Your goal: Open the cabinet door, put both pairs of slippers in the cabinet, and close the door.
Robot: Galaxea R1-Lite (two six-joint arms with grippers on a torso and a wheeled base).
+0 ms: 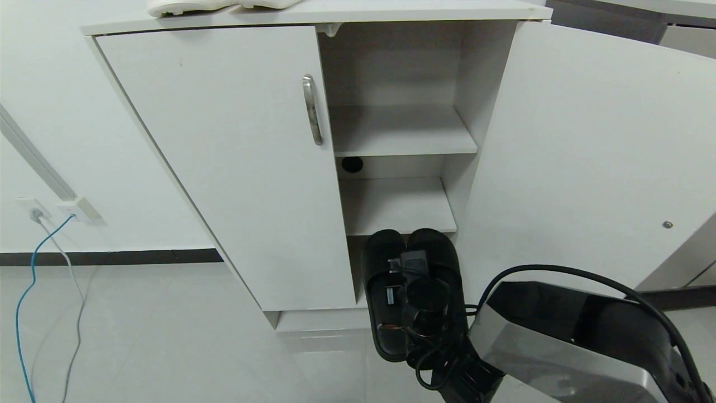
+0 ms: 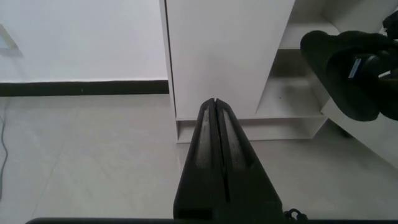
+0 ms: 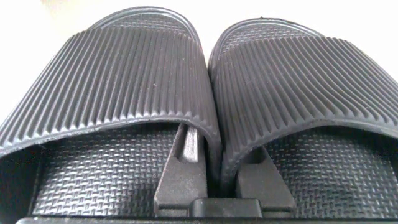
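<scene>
My left claw [image 2: 214, 102] sits low over the tiled floor [image 2: 93, 155], aimed at the base of the cabinet. Its two fingers are pressed flat together with nothing between them.

On the wall at far left is a wall socket [image 1: 33, 210]. Next comes the white cabinet [image 1: 391, 14]. Its left door [image 1: 224, 168] is closed, with a metal handle [image 1: 312, 109] upright at the inner edge. White slippers [image 1: 218, 5] lie on the cabinet top above that door.

The right compartment is exposed and has an upper shelf [image 1: 403, 131] and a lower shelf [image 1: 394, 207].

My right claw [image 1: 417, 274] holds the black slippers [image 1: 383, 246] as a pair, just in front of this compartment and below the lower shelf, with the toes toward the interior. One finger [image 3: 186, 146] is inside each slipper, and the two adjoining straps are clamped between them.

The right door [image 1: 587, 157] stands wide open at far right.
</scene>
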